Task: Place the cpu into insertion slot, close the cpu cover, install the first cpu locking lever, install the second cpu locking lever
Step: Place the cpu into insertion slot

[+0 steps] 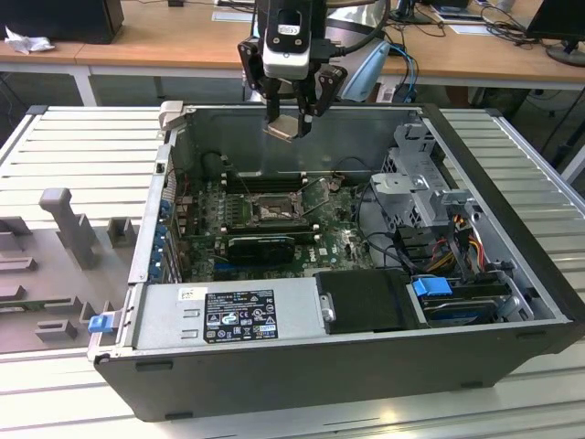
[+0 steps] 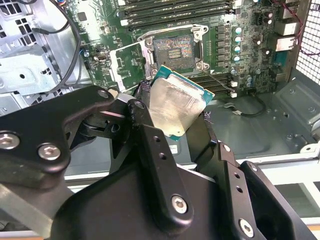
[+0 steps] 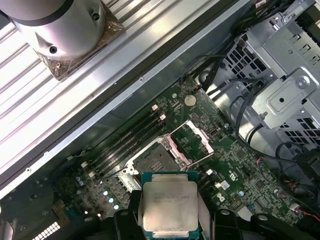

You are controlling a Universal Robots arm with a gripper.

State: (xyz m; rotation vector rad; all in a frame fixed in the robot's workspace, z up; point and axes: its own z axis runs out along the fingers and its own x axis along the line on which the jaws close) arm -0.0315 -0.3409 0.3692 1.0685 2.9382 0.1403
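the cpu (image 1: 284,126) sits clamped in my end effector (image 1: 291,113), with the open socket (image 1: 272,210) at six o'clock in the exterior view.

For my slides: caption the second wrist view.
Gripper holds the cpu clear of the empty insertion slot; cpu cover stands open.

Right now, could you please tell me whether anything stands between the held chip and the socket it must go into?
Nothing visible does. The tool holds the chip above the case; the socket lies bare, its cover swung open beside it.
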